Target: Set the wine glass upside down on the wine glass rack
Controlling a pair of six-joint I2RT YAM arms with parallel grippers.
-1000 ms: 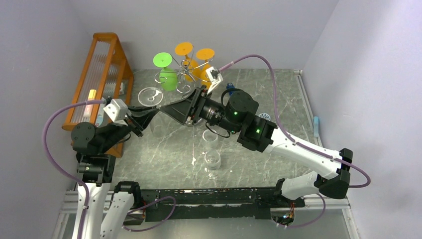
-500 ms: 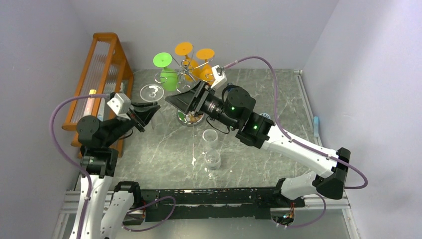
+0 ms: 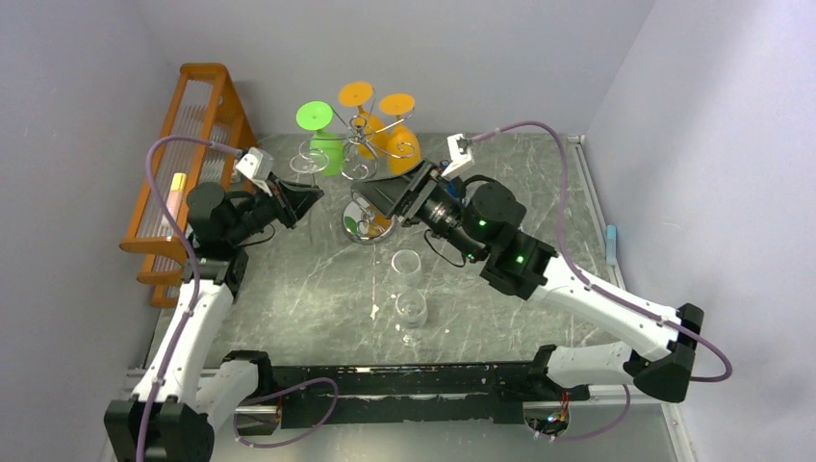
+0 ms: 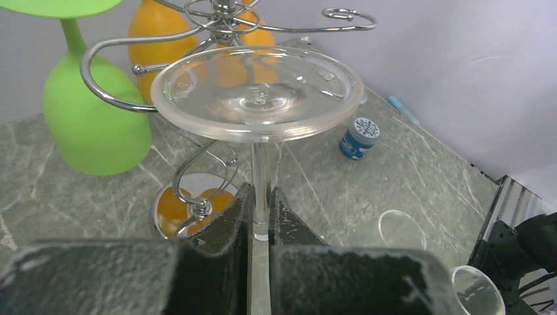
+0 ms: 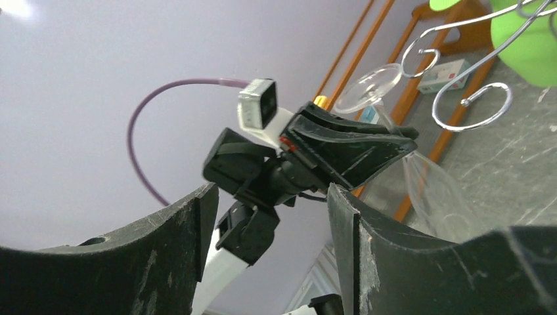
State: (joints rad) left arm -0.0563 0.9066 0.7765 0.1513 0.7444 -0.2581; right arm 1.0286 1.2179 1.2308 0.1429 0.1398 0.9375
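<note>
My left gripper [image 4: 261, 211] is shut on the stem of a clear wine glass [image 4: 257, 93], held upside down with its round foot on top. In the top view the left gripper [image 3: 306, 198] holds the glass [image 3: 308, 161] just left of the chrome wine glass rack [image 3: 358, 146], near an empty hook arm [image 4: 118, 72]. The rack's mirrored base [image 4: 172, 200] stands behind my fingers. A green glass [image 3: 325, 146] and two orange glasses [image 3: 396, 130] hang on it. My right gripper [image 3: 364, 198] is open and empty, facing the left gripper [image 5: 341, 147] in the right wrist view.
An orange wooden A-frame shelf [image 3: 192, 135] stands along the left wall. Two clear glasses [image 3: 406, 262] [image 3: 411, 310] stand on the marble table in front of the rack. A small blue-capped jar [image 4: 360, 136] sits to the right of the rack.
My left arm has lowered and carried the clear glass back and right, up to the rack. My right gripper has drawn back to the right, away from the glass.
</note>
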